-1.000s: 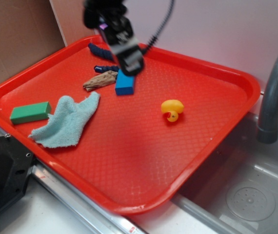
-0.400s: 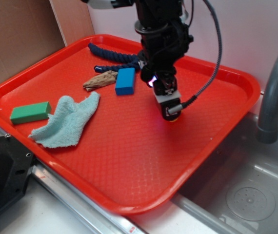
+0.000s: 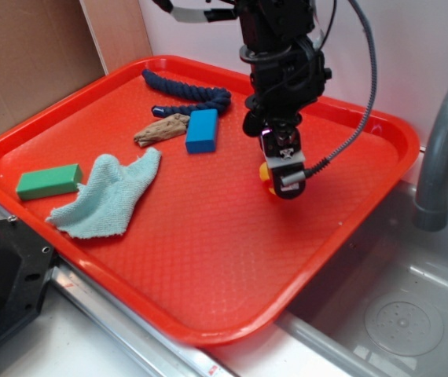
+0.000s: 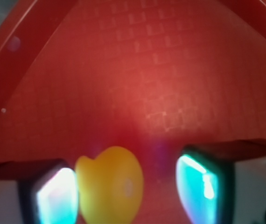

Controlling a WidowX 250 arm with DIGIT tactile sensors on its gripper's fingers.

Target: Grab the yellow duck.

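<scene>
The yellow duck [image 4: 109,184] lies on the red tray [image 4: 161,84] between my open jaws, close against the left finger [image 4: 53,196], with a gap to the right finger [image 4: 200,184]. In the exterior view my gripper [image 3: 280,174] is low over the tray's right half and hides most of the duck [image 3: 265,174]; only a sliver of yellow and red shows at its left side. The jaws are apart and hold nothing.
On the red tray [image 3: 208,259]: a blue block [image 3: 202,130], a dark blue rope [image 3: 189,94], a brown piece of wood [image 3: 161,129], a light blue cloth [image 3: 110,194] and a green block [image 3: 49,181]. A sink with a grey faucet [image 3: 444,149] lies to the right.
My gripper moved from over the blue block to the right and down, and now straddles the duck, hiding most of it.
</scene>
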